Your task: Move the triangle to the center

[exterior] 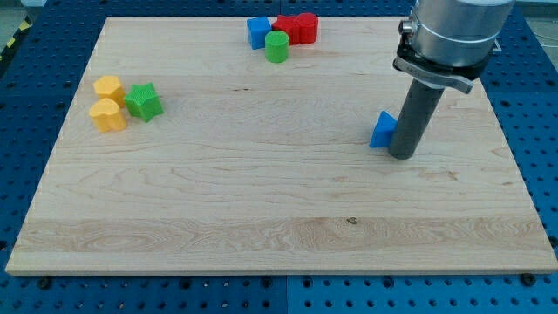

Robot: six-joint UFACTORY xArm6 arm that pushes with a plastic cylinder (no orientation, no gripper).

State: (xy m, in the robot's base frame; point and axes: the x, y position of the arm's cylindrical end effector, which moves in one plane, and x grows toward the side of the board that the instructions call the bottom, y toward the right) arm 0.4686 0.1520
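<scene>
A blue triangle block lies on the wooden board, right of the middle. My tip rests on the board right against the triangle's right side, touching or nearly touching it. The dark rod hides part of the triangle's right edge.
At the view's top a blue block, a green cylinder and two red blocks cluster together. At the left sit two yellow blocks and a green star. The board's right edge is near.
</scene>
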